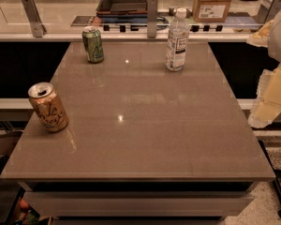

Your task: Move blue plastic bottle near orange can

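The blue plastic bottle [177,40] is clear, with a white cap and a white label. It stands upright at the far right of the brown table [145,125]. The orange can [48,107] stands near the table's left edge, towards the front, far from the bottle. My gripper [266,108] is a pale, cream-coloured shape beyond the table's right edge, about level with the table's middle. It is well away from the bottle and touches nothing.
A green can [93,44] stands upright at the far left of the table. Behind the table runs a counter with metal posts [152,16], a dark tray [124,3] and a cardboard box [212,3].
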`<state>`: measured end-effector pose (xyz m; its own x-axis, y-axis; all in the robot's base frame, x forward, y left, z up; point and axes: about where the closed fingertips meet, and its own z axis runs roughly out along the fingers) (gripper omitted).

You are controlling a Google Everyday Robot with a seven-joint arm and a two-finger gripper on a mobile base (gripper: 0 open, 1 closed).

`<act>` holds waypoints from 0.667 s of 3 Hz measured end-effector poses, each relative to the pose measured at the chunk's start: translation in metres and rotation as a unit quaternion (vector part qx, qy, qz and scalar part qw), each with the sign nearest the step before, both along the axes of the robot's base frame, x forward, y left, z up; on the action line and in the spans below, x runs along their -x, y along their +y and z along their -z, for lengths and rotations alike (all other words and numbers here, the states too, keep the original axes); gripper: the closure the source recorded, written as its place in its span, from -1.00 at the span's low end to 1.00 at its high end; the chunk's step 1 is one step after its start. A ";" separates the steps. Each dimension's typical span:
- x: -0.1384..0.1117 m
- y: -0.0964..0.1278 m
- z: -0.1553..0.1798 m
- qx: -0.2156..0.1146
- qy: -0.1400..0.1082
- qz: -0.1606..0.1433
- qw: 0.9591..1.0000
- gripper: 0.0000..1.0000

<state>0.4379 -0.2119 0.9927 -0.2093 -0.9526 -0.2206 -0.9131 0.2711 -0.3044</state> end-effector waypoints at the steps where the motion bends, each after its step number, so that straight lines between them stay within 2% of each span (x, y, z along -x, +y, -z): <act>1: 0.000 0.000 0.000 0.000 0.000 0.000 1.000 -1.00; 2: -0.028 -0.002 -0.004 -0.020 -0.017 -0.003 1.000 -1.00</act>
<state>0.4662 -0.2141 0.9971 -0.1960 -0.9443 -0.2643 -0.9043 0.2783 -0.3237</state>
